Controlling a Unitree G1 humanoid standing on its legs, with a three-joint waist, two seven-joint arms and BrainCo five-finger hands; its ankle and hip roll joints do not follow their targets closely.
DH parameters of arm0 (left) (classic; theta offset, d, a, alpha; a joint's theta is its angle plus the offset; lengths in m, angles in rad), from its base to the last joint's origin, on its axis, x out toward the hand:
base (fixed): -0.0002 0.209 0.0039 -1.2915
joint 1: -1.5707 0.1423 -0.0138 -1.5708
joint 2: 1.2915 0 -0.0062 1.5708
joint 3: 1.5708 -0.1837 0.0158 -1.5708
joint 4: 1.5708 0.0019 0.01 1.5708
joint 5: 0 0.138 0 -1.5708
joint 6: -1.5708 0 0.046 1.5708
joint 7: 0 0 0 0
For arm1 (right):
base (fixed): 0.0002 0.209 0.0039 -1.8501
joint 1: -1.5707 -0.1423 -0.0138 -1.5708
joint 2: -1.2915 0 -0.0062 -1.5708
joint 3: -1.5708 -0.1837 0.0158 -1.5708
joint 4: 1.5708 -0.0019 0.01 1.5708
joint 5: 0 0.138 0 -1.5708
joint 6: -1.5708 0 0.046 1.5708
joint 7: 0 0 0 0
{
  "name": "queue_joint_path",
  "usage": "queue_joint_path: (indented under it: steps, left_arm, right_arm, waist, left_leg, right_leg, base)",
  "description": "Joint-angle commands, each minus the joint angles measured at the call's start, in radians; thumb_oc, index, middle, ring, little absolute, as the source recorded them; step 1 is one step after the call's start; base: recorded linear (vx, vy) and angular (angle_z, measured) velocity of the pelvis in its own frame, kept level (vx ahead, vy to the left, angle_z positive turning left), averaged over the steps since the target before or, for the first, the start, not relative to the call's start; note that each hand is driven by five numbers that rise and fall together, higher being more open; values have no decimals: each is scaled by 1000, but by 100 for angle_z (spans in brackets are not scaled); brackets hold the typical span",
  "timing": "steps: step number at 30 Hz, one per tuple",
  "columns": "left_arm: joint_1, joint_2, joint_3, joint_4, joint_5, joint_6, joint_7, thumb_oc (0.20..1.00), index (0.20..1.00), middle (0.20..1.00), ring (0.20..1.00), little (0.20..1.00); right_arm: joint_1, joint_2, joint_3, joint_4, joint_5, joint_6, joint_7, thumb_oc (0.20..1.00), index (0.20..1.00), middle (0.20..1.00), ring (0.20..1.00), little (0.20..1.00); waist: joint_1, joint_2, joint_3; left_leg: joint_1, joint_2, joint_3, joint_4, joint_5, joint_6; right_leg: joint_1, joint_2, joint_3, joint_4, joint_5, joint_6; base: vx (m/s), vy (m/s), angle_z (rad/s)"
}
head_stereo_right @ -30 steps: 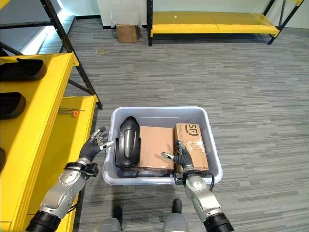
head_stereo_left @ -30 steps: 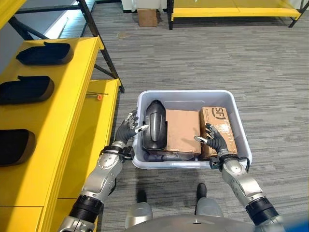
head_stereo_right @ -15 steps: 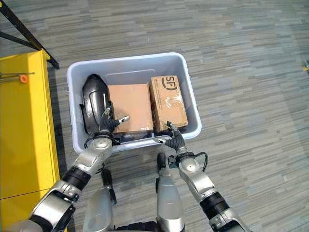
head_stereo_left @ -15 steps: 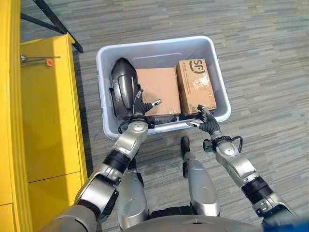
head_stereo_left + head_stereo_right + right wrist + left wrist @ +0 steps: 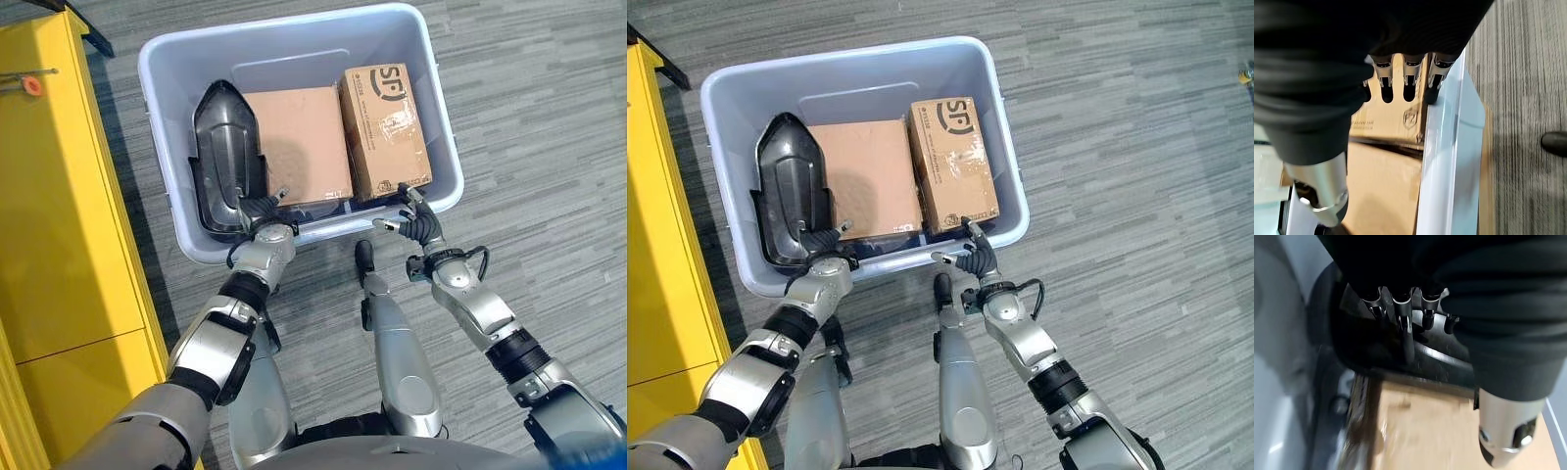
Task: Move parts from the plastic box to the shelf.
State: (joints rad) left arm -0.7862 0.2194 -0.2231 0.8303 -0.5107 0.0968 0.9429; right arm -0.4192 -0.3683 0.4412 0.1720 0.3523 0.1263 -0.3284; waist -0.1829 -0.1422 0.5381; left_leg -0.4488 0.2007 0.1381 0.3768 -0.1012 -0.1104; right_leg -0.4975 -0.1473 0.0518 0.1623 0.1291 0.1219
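Both hands have come nearer the plastic box (image 5: 155, 117). My left hand (image 5: 263, 204) touches the black part (image 5: 223, 162) (fingers relaxed). My right hand (image 5: 413, 217) hovers unclenched at the near rim.

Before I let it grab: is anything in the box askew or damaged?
Nothing stands out. In the plastic box the black part and two cardboard boxes lie side by side, intact.

A grey striped carpet floor (image 5: 529, 127) spreads across the scene. A small orange-tipped metal pin (image 5: 27, 84) lies at the far left, right beside a thin metal rod.
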Motion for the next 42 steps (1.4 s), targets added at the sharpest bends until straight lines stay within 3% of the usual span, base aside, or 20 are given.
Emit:
queue_joint_path:
  steps: [1, 3, 5, 9, 10, 19, 23, 25, 29, 35, 39, 42]
  left_arm:
    - [-18, 1, 8, -2, 2, -50, 34, 1000, 1000, 1000, 1000, 1000]
    - [-32, 6, -7, 7, 134, -43, -38, 1000, 1000, 1000, 1000, 1000]
    - [-52, 13, -148, -47, 353, -20, -215, 1000, 1000, 1000, 1000, 1000]
    - [-42, -9, -235, -98, 453, -26, -282, 1000, 1000, 1000, 1000, 1000]
    - [-40, -14, -291, -136, 518, -39, -348, 1000, 1000, 1000, 1000, 1000]
    - [-51, 23, -430, -271, 763, 15, -394, 1000, 1000, 1000, 1000, 1000]
    - [-38, 43, -427, -292, 743, 23, -333, 1000, 1000, 1000, 1000, 1000]
    - [-29, 64, -421, -311, 788, 18, -246, 1000, 1000, 1000, 1000, 1000]
    - [-6, 100, -348, -392, 824, -145, -57, 1000, 1000, 1000, 1000, 1000]
    - [38, 132, -203, -642, 910, -293, 204, 1000, 1000, 1000, 1000, 1000]
    - [87, 114, -155, -720, 822, -288, 286, 1000, 1000, 1000, 1000, 1000]
    - [121, 95, -149, -713, 635, -223, 242, 1000, 1000, 1000, 1000, 1000]
  right_arm:
    - [8, -4, 21, -65, 36, -25, -14, 1000, 1000, 1000, 1000, 1000]
    - [4, -4, 28, -73, 40, -27, -22, 1000, 1000, 1000, 1000, 1000]
    - [8, -19, 18, -97, 26, -25, 4, 1000, 1000, 1000, 1000, 1000]
    - [13, -17, 16, -102, 13, -19, 13, 1000, 1000, 1000, 1000, 1000]
    - [13, -17, 16, -100, 8, -21, 20, 1000, 1000, 1000, 1000, 1000]
    - [35, -30, 10, -107, -4, -30, 46, 1000, 1000, 1000, 1000, 1000]
    - [50, -36, 10, -101, -12, -39, 48, 1000, 1000, 1000, 1000, 1000]
    - [60, -38, 7, -98, -13, -48, 50, 1000, 1000, 1000, 1000, 1000]
    - [83, -37, 12, -99, -8, -68, 39, 1000, 1000, 1000, 1000, 1000]
    - [115, -13, 32, -105, -5, -90, 0, 1000, 1000, 1000, 1000, 1000]
    - [124, 7, 49, -103, -2, -104, -26, 1000, 1000, 1000, 1000, 1000]
    - [126, 23, 64, -97, 3, -121, -42, 1000, 1000, 1000, 1000, 1000]
  waist:
    - [8, -32, -18]
    - [4, -40, -18]
    - [-6, -45, -18]
    - [-8, -39, -18]
    - [-10, -36, -18]
    - [-14, -27, -18]
    - [-10, -15, -18]
    - [-5, -10, -18]
    - [13, -11, -18]
    - [46, -14, -18]
    - [67, -24, -18]
    - [81, -39, -18]
  left_leg:
    - [-42, -68, -29, 3, 15, 63]
    - [-74, -71, -31, 21, 10, 66]
    - [-96, -79, -26, 27, 5, 75]
    - [-94, -85, -26, 20, 2, 79]
    - [-90, -88, -26, 16, -1, 81]
    - [-66, -94, -35, 1, -10, 78]
    - [-58, -99, -40, -2, -9, 78]
    - [-56, -101, -47, 0, -9, 77]
    - [-52, -103, -57, -1, -9, 79]
    - [-43, -110, -85, -21, -4, 75]
    - [-39, -109, -100, -34, 3, 70]
    - [-42, -103, -107, -36, 8, 65]
  right_leg:
    - [-4, 66, -29, 142, -151, -18]
    - [-36, 71, -22, 160, -152, -19]
    - [-63, 83, -5, 169, -149, -23]
    - [-64, 88, 4, 169, -149, -23]
    - [-63, 90, 8, 169, -150, -23]
    - [-44, 91, 15, 162, -156, -18]
    - [-40, 87, 16, 165, -161, -18]
    - [-37, 85, 15, 169, -162, -18]
    - [-27, 84, 8, 166, -165, -22]
    - [2, 90, -10, 147, -167, -27]
    - [19, 94, -25, 132, -164, -26]
    - [30, 98, -38, 121, -159, -24]
  base:
    - [-40, -55, -6]
    - [-39, -41, -3]
    - [-8, 6, -2]
    - [4, 19, -1]
    - [9, 24, 6]
    - [9, -2, -7]
    - [0, 0, 0]
    - [0, 0, 0]
    - [16, -55, 3]
    - [10, -89, 14]
    - [3, -116, 11]
    - [-3, -163, 14]
